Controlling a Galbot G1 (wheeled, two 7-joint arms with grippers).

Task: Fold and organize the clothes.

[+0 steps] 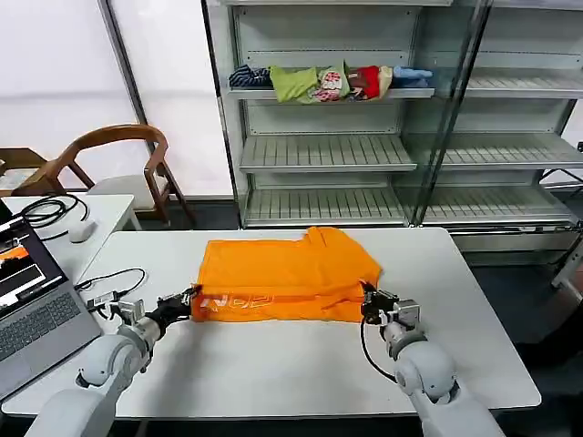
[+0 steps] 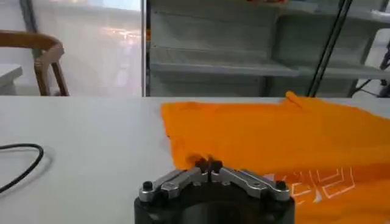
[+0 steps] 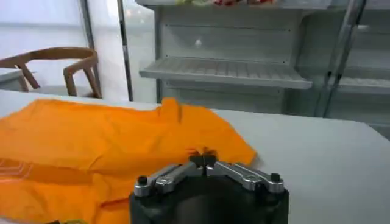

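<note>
Both grippers clamped on orange T-shirt [image 1: 282,278]: left gripper [image 1: 189,300] pinching near-left corner by white lettering [image 1: 235,302], right gripper [image 1: 368,300] pinching near-right corner, fingertips [image 3: 205,159] pressed together over fabric

White table [image 1: 301,369] beneath, shirt spread flat at its middle, partly folded

Shelf rack [image 1: 364,137] behind, bundled clothes [image 1: 332,82] on upper shelf
</note>
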